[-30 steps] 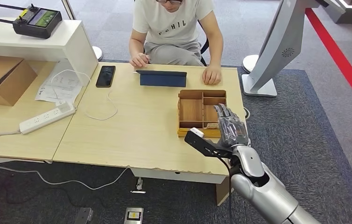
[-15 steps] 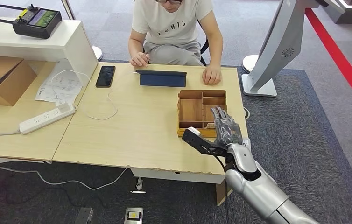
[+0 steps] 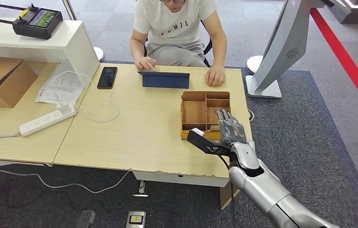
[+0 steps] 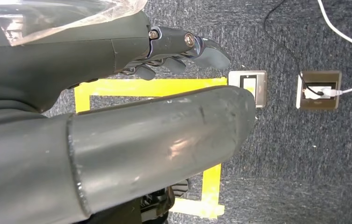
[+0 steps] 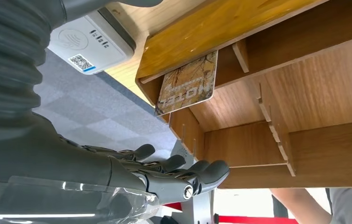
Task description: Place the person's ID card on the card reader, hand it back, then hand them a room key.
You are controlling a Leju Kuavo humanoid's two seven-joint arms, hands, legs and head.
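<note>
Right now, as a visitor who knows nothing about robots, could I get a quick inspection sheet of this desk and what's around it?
Surface: light wooden table, a second one beside it.
Job's things: wooden tray with compartments; a printed card stands tilted in one; white card reader beside the tray.
Clutter: phone, dark tablet, cardboard box, papers, remote controller on a white shelf.
Hands: right hand over the tray's near right part, fingers extended, holding nothing; left hand hangs over the floor.
Cables: power strip with white cables; floor sockets.
Surroundings: seated person, grey carpet, red barrier belt.
</note>
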